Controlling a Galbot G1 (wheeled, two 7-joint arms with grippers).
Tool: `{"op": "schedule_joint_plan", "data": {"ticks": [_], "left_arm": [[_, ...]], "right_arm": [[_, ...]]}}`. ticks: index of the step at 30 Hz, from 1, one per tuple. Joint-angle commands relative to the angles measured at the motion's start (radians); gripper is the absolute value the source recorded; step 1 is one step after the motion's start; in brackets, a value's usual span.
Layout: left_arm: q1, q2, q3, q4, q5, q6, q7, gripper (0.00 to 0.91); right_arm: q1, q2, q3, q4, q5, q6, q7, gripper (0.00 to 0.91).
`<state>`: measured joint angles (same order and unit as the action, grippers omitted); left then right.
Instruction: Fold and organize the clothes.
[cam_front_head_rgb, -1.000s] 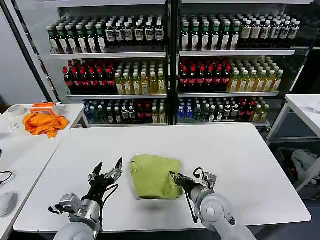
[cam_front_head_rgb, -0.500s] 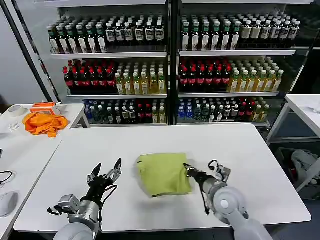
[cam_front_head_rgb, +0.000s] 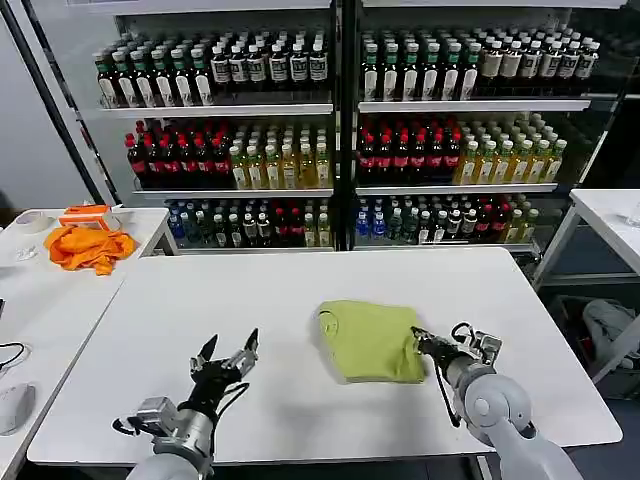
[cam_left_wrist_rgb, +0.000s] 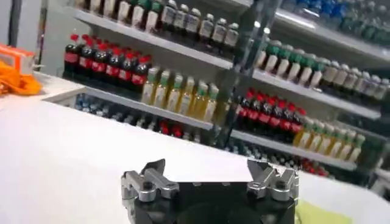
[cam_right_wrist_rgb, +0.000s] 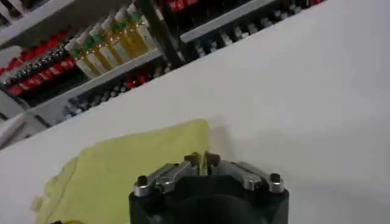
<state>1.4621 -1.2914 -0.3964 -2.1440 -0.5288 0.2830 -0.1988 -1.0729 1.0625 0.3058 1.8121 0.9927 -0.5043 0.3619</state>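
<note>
One right gripper (cam_front_head_rgb: 420, 340) pinches T-shirt's (cam_front_head_rgb: 372, 340) right edge, table (cam_front_head_rgb: 300, 290) bare around.

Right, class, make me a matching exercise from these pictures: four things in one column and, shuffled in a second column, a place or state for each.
Things:
1. T-shirt
2. Left gripper
3. Right gripper
4. Orange cloth

Places or states:
A. open, above bare table, holding nothing
B. on the side table at the robot's left
C. folded, on the white table, right of centre
D. shut on the shirt's edge

Pairs: 1-C, 2-A, 3-D, 4-B
</note>
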Motion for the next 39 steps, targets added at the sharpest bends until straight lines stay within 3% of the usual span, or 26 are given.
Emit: {"op": "schedule_joint_plan", "data": {"ticks": [1,8,13,17,23,28,39], "left_arm": [[0.024,0.018,0.130,-0.007,0.198,-0.011,0.020,0.907],[-0.005,0.019,0.274,0.039,0.357,-0.003,0.013,0.907],[-0.054,0.013,0.348,0.087,0.378,0.104,-0.002,0.907],[-0.101,0.030,0.363,0.118,0.334,0.180,0.023,0.907],[-0.159,0.070,0.362,0.113,0.120,0.288,0.068,0.907],[-0.193,0.088,0.429,0.133,0.051,0.294,0.019,0.907],[-0.293,-0.016,0.524,0.243,0.108,0.240,-0.213,0.907]], "right_arm": [[-0.041,-0.034,0.018,0.059,-0.314,0.105,-0.055,0.907],[-0.127,-0.076,0.102,0.141,-0.334,0.113,-0.056,0.907],[-0.166,-0.093,0.144,0.186,-0.334,0.111,-0.056,0.907],[-0.178,-0.102,0.158,0.200,-0.332,0.109,-0.056,0.907],[-0.187,-0.103,0.159,0.203,-0.333,0.109,-0.053,0.907],[-0.190,-0.099,0.160,0.205,-0.336,0.109,-0.051,0.907],[-0.205,-0.089,0.176,0.211,-0.342,0.109,-0.043,0.907]]}}
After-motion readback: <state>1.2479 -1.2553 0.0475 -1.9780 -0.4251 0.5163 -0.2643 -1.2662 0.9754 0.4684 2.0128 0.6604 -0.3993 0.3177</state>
